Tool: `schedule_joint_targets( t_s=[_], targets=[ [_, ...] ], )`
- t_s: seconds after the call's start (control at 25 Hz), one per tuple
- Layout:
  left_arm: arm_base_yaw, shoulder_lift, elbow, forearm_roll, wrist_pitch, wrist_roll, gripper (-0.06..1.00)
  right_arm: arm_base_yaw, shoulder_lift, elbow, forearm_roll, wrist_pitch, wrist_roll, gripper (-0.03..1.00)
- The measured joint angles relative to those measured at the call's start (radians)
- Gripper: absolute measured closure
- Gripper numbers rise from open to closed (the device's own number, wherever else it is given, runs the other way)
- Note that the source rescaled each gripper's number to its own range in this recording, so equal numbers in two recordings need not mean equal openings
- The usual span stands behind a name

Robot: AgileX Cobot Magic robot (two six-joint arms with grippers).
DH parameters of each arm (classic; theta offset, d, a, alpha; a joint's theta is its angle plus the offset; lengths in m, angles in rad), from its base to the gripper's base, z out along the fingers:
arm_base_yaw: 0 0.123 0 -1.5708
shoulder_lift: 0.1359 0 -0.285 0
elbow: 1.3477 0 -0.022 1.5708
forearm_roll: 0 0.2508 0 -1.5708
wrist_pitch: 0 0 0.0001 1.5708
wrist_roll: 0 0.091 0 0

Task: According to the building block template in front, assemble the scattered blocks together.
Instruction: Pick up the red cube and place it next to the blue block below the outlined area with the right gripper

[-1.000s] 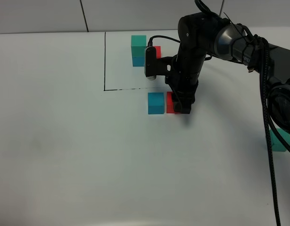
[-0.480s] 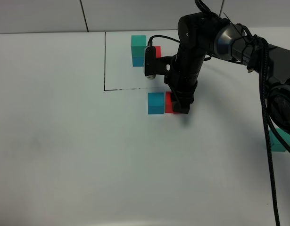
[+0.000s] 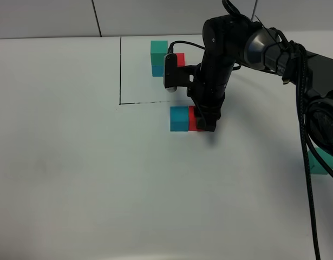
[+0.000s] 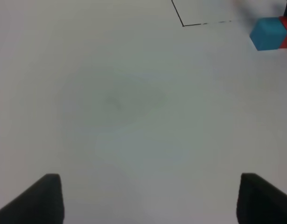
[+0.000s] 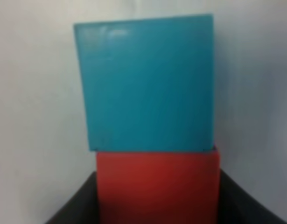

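Right pincer (image 3: 205,123): pinching the red block (image 3: 191,118), low on the bench (image 3: 74,162).
Red block: flush against the blue block (image 3: 178,118), just outside the black outline (image 3: 120,70).
Green block (image 3: 320,162): alone near the bench's right edge, well apart, partly behind a cable.
Template (image 3: 162,58): inside the outline; green on blue, red alongside.
Left pincer (image 4: 150,198): spread wide over bare bench.
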Motion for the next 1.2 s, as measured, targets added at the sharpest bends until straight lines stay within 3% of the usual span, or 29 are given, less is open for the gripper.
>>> schedule_joint_targets(
  t_s=[0.64, 1.2],
  targets=[
    [0.0, 0.0, 0.0, 0.0, 0.0, 0.0, 0.03, 0.001, 0.0, 0.0, 0.0, 0.002, -0.003, 0.95],
    [0.0, 0.0, 0.0, 0.0, 0.0, 0.0, 0.03, 0.001, 0.0, 0.0, 0.005, 0.008, -0.079, 0.95]
  ],
)
